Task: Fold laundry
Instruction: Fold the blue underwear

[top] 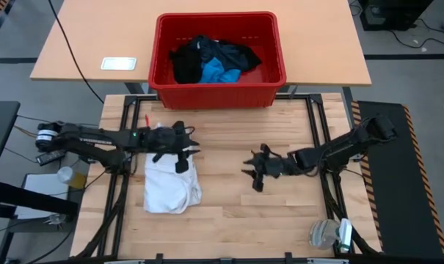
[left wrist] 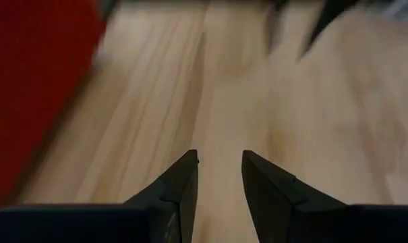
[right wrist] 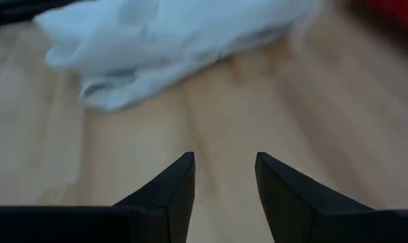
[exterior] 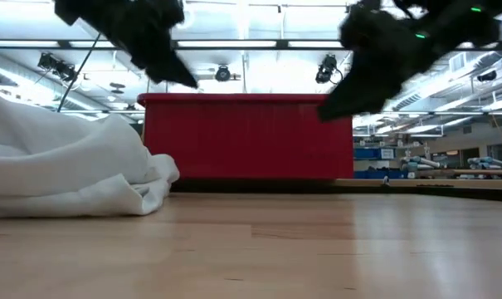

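A white shirt [top: 170, 187] lies bunched and folded over on the wooden table, left of centre; it also shows in the low view [exterior: 68, 170] and the right wrist view [right wrist: 156, 47]. My left gripper [top: 186, 152] hovers above the shirt's far edge, open and empty [left wrist: 219, 156]. My right gripper [top: 252, 173] hangs over bare wood to the right of the shirt, open and empty [right wrist: 224, 156], pointing toward the shirt. Black garments [top: 192, 60] and a bright blue piece [top: 220, 72] lie heaped in the red crate [top: 163, 81].
The red crate [exterior: 246, 137] stands at the table's far edge. A white card [top: 119, 64] lies on the desk behind it. A clear plastic thing [top: 328, 233] sits off the near right corner. Bare wood [top: 229, 213] stretches between shirt and right gripper.
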